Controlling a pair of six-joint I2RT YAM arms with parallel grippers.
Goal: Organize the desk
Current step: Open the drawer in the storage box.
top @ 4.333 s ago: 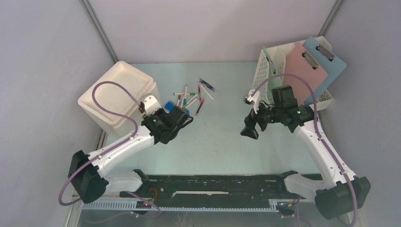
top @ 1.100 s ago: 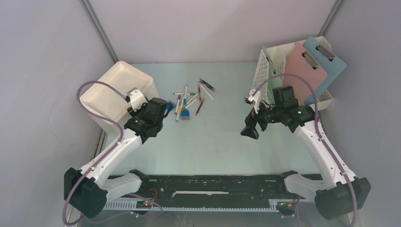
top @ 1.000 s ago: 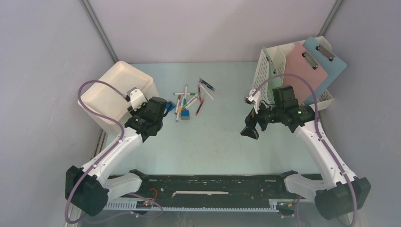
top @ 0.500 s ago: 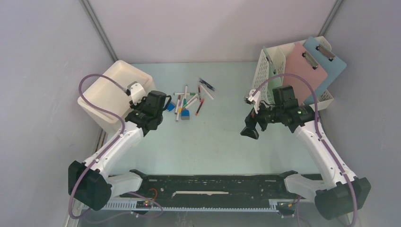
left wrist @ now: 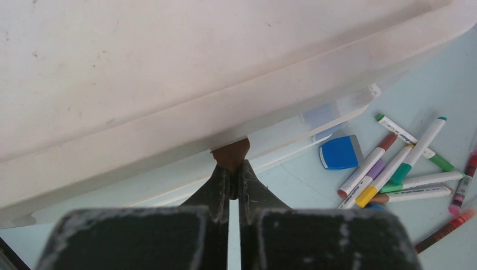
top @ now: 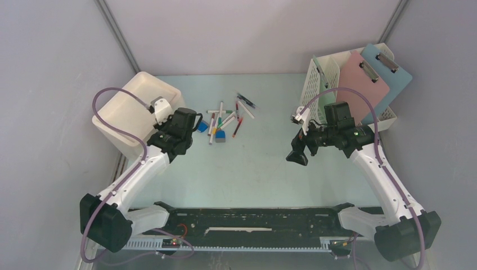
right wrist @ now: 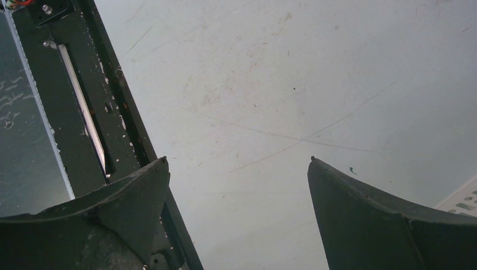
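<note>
**Left gripper [left wrist: 230, 170] carried from the markers [left wrist: 394, 169] to the white bin [left wrist: 169, 84]**

Compared with the earliest overhead view, where my left fingers hung beside the scattered markers, they now lie at the bin's near lip, and the bin itself sits slightly turned. My right gripper [right wrist: 237, 161] has held its place throughout

Left wrist view: my two fingers are pressed together, with only a hairline slit between them. Their tips meet the edge of the bin's lip. A small brown patch [left wrist: 231, 154] shows right at the tips; I cannot tell what it is, nor whether the lip is pinched. Just right of the tips lies a blue eraser [left wrist: 339, 153], close to the bin's corner. Farther right the markers lie in a loose heap, several crossing one another

Right wrist view: my fingers are spread wide and hold nothing. Bare desk [right wrist: 292, 73] fills the gap between them. The black rail [right wrist: 107, 124] runs beside my left finger, and a corner of the file rack [right wrist: 462, 198] shows past my right finger

Overhead view: the desk spreads beneath and ahead of both pairs of fingers, walled by grey panels. The file rack, holding a pink clipboard [top: 363, 84] and a blue clipboard [top: 394, 76], stands beyond my right fingers, well apart from them
</note>
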